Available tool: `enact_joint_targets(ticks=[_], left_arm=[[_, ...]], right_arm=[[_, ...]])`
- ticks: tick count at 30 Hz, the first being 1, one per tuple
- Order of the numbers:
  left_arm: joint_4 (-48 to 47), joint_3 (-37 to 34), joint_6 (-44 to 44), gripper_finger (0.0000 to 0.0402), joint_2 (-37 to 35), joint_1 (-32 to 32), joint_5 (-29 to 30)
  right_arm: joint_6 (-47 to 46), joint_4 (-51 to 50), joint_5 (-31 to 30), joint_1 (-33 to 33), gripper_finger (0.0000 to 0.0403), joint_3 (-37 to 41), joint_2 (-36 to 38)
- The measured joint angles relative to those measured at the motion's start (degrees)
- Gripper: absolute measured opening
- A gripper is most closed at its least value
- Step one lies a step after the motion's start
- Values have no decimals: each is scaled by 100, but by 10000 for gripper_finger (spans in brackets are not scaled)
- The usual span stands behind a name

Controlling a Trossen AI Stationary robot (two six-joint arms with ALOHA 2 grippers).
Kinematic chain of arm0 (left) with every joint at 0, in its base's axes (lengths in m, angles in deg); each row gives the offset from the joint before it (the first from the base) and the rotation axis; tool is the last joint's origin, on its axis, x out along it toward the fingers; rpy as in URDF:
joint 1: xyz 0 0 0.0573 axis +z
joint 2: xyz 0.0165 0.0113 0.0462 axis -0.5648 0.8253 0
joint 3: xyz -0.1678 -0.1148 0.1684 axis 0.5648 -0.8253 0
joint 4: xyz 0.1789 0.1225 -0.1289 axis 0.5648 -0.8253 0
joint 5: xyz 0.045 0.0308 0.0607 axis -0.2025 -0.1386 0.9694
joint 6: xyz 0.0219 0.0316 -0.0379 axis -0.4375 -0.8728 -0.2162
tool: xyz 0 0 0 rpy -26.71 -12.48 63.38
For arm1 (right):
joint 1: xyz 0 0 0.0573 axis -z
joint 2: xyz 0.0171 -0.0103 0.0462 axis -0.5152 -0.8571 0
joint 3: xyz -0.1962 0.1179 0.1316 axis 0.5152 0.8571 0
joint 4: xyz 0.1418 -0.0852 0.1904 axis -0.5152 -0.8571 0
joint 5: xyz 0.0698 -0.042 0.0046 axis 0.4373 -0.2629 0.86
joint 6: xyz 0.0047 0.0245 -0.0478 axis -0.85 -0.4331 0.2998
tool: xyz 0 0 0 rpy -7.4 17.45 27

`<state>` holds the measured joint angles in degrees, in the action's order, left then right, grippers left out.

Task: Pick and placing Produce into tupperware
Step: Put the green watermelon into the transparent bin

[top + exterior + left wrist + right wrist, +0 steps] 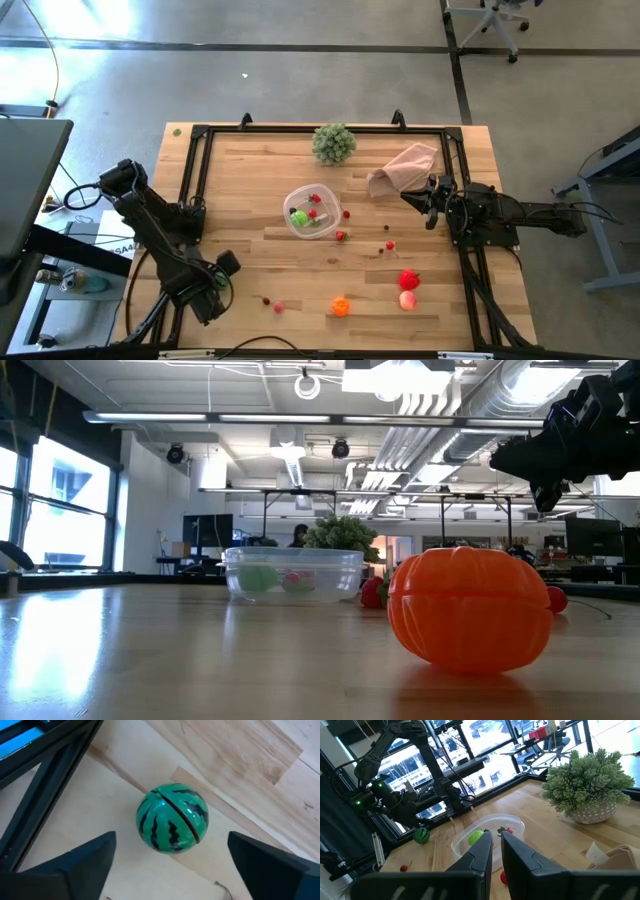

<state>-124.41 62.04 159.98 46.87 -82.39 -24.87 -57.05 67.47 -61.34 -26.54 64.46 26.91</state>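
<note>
Watermelon [172, 818], toy, striped, lies free on the bench [260, 170] at its left front edge, below the spread fingers of the left claw [172, 865]. Tupperware [311, 211] sits mid-bench, well apart, already holding some produce. Right claw [496, 851]: pressed together, idle. Risk: round ball may roll off when pinched off-centre.

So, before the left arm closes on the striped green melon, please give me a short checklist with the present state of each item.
1. Left gripper open: ok, fingers stand wide.
2. Striped green melon between the fingers: not yet, it is below them, roughly centred, fingers not touching it.
3. Melon free on the table: ok, nothing against it.
4. Tupperware has room: ok, a few pieces inside, space remains.
5. Right gripper out of the way: ok, shut, waiting at the table's right side.
6. Gripper height suitable for the grasp: not yet, it must lower first.
</note>
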Motion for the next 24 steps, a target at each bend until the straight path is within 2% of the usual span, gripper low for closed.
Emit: enact_joint_targets(ticks=[4,11,15,24], left_arm=[[15,0,1,398,0,0,12],[171,0,0,386,0,0,91],[378,0,-5,387,0,0,416],[626,0,-1024,392,0,0,500]], right_arm=[[0,-2,0,-2,30,1,0],[1,-2,0,-2,30,2,0],[0,-1,0,-1,30,1,0],[0,-2,0,-2,30,2,0]])
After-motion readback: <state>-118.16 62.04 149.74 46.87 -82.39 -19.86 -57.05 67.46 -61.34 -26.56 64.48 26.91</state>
